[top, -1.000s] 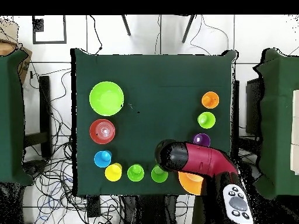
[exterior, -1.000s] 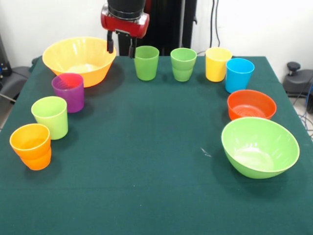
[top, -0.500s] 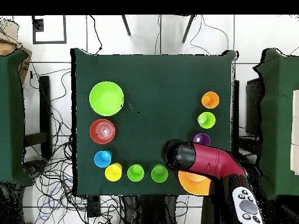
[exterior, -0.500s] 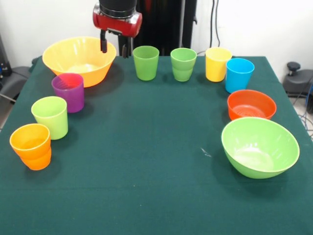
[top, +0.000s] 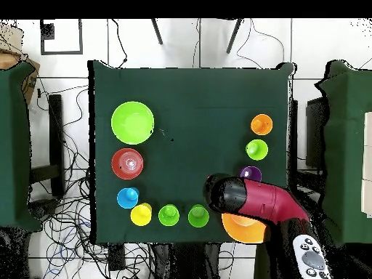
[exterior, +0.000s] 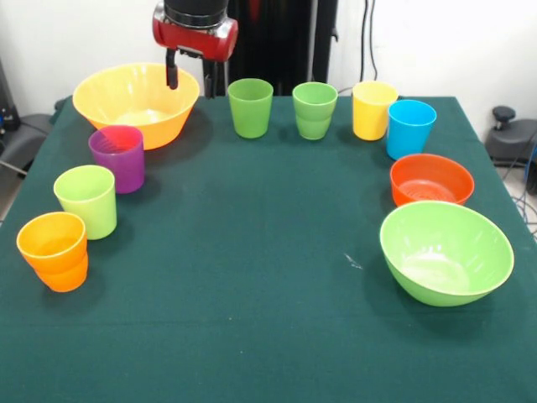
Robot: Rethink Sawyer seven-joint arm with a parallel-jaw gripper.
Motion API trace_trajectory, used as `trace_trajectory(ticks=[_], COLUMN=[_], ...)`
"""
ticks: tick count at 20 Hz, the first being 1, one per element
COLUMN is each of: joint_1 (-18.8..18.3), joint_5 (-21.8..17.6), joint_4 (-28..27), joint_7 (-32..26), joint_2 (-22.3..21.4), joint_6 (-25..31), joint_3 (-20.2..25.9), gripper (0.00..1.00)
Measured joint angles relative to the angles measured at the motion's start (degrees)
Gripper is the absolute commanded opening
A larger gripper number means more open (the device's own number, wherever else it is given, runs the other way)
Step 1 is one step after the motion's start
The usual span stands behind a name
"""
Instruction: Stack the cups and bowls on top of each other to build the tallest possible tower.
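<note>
- The end effector [exterior: 190, 80], released and empty, hung at the orange bowl's [exterior: 134, 101] rim, upper left of the frame.
- The bowl looked light, stiff and glossy; its thin rim seemed the best hold.

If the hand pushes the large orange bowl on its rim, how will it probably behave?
The large orange bowl looks like thin glossy plastic, so probably light and stiff. Its wide flaring wall over a smaller base suggests it may tilt rather than slide. The dark cloth likely adds grip.
</note>
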Motion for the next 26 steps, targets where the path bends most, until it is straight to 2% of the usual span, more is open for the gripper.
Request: trace_trajectory(ticks=[12,26], joint_1=[-0.4,-3.7], joint_5=[-1.7,-4.1], joint_4=[-0.7,-0.9], joint_7=[0.0,0.0], joint_2=[2.3,6.3], joint_6=[0.0,0.0], joint_3=[0.5,2.4], gripper=[1.00,1.00])
